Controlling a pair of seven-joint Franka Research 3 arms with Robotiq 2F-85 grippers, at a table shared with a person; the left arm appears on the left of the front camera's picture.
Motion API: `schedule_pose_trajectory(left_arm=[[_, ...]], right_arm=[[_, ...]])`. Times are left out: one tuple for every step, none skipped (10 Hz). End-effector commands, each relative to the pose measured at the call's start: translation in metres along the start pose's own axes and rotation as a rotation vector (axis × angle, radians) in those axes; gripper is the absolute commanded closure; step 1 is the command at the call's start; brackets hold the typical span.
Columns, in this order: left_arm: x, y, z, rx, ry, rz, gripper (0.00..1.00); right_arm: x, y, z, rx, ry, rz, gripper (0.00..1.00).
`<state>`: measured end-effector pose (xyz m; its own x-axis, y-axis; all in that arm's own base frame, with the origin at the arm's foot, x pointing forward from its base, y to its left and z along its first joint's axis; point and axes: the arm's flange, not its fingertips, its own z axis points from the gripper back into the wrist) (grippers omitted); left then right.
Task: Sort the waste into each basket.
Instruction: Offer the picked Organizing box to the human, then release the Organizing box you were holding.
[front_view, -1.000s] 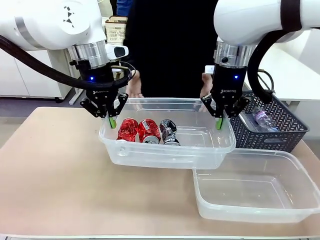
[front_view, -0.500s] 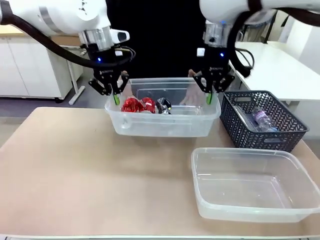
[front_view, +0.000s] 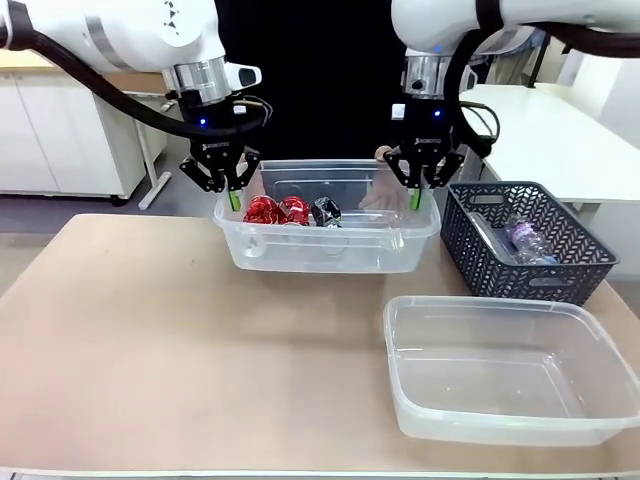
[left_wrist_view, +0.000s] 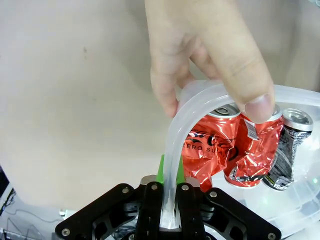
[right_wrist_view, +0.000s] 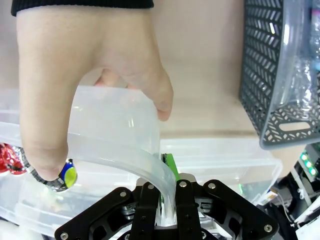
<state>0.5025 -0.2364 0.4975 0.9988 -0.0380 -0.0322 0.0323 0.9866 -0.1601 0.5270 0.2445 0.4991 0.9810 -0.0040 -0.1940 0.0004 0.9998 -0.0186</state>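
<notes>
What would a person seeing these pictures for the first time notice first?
The left gripper and the right gripper are shut on the rim of the far clear tub, which holds crushed cans. A person's hands grip that same rim beside them.

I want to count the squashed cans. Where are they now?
In the front view the cans lie in the left end of the clear tub at the far side of the table, beside the left gripper and left of the dark grey basket.
</notes>
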Motion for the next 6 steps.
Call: schedule_pose_trajectory(left_arm=[[0.0027,-0.0002,0.0064,-0.019,-0.014,-0.004,0.96],[0.0027,-0.0002,0.0064,-0.019,-0.014,-0.004,0.96],[0.0027,-0.0002,0.0064,-0.019,-0.014,-0.004,0.96],[0.0027,-0.0002,0.0064,-0.019,-0.014,-0.004,0.96],[0.0027,-0.0002,0.0064,-0.019,-0.014,-0.004,0.96],[0.0027,-0.0002,0.0064,-0.019,-0.014,-0.004,0.96]], right_arm=[[-0.0027,0.0008,0.0022,-0.003,-0.006,0.004,0.96],[-0.0027,0.0008,0.0022,-0.003,-0.006,0.004,0.96],[-0.0027,0.0008,0.0022,-0.003,-0.006,0.004,0.96],[-0.0027,0.0008,0.0022,-0.003,-0.006,0.004,0.96],[-0.0027,0.0008,0.0022,-0.003,-0.006,0.004,0.96],[-0.0027,0.0008,0.0022,-0.003,-0.006,0.004,0.96]])
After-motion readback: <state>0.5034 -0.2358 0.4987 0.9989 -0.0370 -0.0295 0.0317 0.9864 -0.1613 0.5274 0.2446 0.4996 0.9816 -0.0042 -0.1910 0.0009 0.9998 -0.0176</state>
